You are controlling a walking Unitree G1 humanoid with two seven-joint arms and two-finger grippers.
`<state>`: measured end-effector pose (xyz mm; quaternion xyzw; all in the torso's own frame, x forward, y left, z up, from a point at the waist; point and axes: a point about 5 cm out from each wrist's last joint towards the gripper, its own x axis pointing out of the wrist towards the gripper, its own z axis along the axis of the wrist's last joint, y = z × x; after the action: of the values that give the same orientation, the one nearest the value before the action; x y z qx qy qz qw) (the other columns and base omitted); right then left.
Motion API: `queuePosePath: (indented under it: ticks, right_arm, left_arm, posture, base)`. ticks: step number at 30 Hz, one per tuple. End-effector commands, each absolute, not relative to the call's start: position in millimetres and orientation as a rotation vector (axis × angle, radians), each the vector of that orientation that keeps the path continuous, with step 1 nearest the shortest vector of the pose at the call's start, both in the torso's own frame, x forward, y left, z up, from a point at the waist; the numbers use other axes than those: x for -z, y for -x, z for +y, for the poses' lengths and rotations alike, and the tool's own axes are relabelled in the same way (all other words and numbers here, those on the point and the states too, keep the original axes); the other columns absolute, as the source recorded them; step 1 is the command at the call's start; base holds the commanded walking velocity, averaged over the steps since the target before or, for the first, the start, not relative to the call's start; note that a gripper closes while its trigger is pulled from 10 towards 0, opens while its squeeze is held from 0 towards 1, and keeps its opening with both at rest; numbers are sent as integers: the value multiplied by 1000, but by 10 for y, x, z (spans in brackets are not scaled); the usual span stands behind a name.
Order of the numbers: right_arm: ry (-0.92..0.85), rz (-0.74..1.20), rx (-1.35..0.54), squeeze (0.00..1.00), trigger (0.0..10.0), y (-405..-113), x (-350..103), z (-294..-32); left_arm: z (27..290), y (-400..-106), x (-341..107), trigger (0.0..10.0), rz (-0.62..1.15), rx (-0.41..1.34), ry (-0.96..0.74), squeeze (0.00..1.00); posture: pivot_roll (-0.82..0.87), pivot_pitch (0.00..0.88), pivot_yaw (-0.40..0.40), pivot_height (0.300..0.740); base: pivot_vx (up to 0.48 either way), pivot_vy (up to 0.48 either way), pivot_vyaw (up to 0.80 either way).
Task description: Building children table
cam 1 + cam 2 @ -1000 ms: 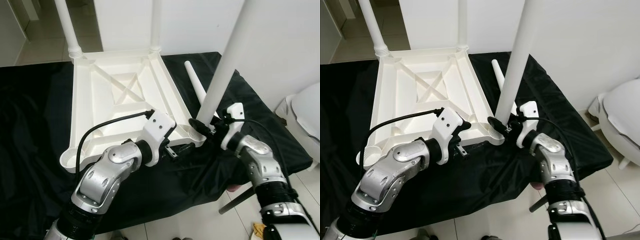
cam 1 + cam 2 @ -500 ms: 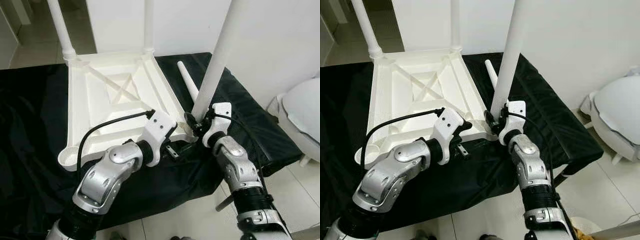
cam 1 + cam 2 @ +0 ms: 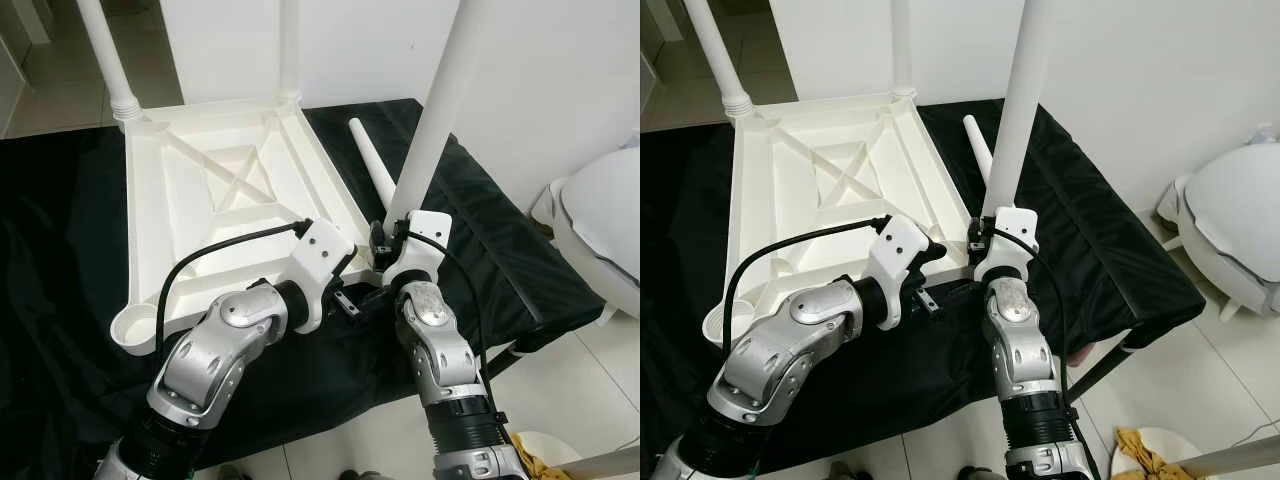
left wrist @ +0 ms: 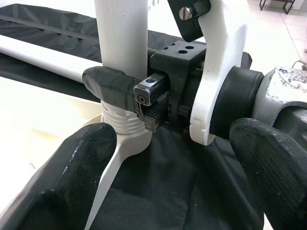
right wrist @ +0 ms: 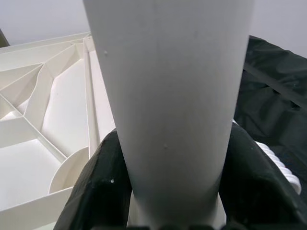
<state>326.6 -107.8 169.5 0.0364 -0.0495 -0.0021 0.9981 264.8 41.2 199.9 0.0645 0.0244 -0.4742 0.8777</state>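
Note:
The white children's table top [image 3: 230,190] lies upside down on a black cloth. Legs stand in its two far corners [image 3: 105,55] [image 3: 289,45]. A third white leg [image 3: 435,120] stands nearly upright in the near right corner socket, and my right gripper [image 3: 385,236] is shut on it just above its threaded base [image 4: 120,125]. In the right wrist view the black fingers [image 5: 103,187] press both sides of that leg. My left gripper [image 4: 175,163] hangs open just in front of that corner, touching nothing. A fourth leg [image 3: 368,160] lies loose on the cloth, right of the table top.
The near left corner socket [image 3: 135,328] holds no leg. The black cloth [image 3: 500,260] ends close to my right, with tiled floor beyond. A white rounded object [image 3: 600,230] stands at the far right, and a yellow rag [image 3: 530,455] lies on the floor.
The camera has shifted. My right arm has swung in from the right, and the held leg still leans slightly right. The left gripper stays by the corner.

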Motion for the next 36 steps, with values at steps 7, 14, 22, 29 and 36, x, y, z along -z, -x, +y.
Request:
queuePosePath:
  ticks: [7, 14, 22, 29, 36]
  right_arm:
    - [-94, -123, -14, 1000, 10000, -3277, -1732, -1158]
    - [-51, -141, -213, 1000, 10000, -3274, -1780, -1153]
    - [0, -128, -454, 0, 10000, -3286, -1766, -1327]
    - [115, -76, -623, 0, 10000, -3297, -1721, -1586]
    - [139, -42, -688, 0, 10000, -3313, -1675, -1709]
  left_arm:
    - [396, -2637, -1984, 10000, 56, 987, -136, 0]
    - [390, -2635, -1983, 10000, 56, 989, -137, 0]
    - [384, -2630, -1987, 10000, 55, 998, -141, 0]
    - [396, -2627, -1993, 10000, 57, 995, -145, 0]
    - [416, -2633, -2003, 10000, 56, 983, -142, 0]
  posture:
    - [-35, 83, -26, 740]
    - [-36, 78, -27, 740]
    - [-41, 76, -21, 740]
    - [-34, 87, -18, 740]
    - [-27, 94, -17, 740]
  base:
    - [0, 0, 0]
    - [0, 0, 0]
    - [0, 0, 0]
    - [0, 0, 0]
    - [0, 0, 0]
